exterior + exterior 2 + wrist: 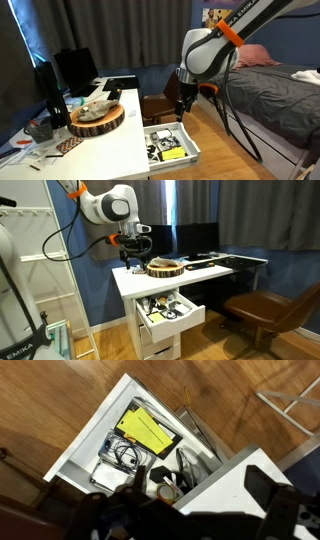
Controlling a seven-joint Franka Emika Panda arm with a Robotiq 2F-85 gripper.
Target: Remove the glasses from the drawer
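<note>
Wrist view looks down into the open drawer, which is pulled out from the white desk. Inside the drawer lies a yellow flat item. Just beside it, among dark clutter, there is a thin dark shape that seems to be the glasses; it is too small to see its outline well. The gripper is blurred at the lower edge, its fingers spread apart and grasping nothing. In both exterior views the gripper hangs above the drawer, apart from it. A round wooden slab rests on the desk, behind the drawer.
</note>
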